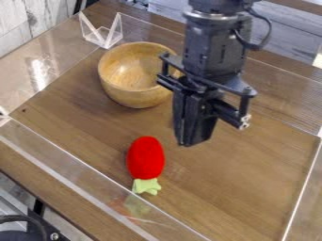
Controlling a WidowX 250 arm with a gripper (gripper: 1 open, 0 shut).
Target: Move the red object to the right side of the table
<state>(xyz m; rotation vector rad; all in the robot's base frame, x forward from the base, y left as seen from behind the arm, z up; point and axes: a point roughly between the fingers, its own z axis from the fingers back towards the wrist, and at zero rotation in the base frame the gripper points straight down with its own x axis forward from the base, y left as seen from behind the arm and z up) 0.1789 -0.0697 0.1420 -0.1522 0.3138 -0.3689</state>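
Note:
The red object (147, 157), a small egg-shaped toy with a pale green leafy stub, lies on the brown wood-grain table (270, 179) near its front edge, left of centre. My gripper (191, 141) hangs above the table just behind and to the right of the toy, pointing steeply down. Its dark fingers are shut together with nothing between them, and they do not touch the toy.
A round wooden bowl (132, 73) stands at the back left, close behind the gripper. A clear plastic stand (98, 30) sits in the far left corner. Low clear walls (75, 169) run along the table's front and sides.

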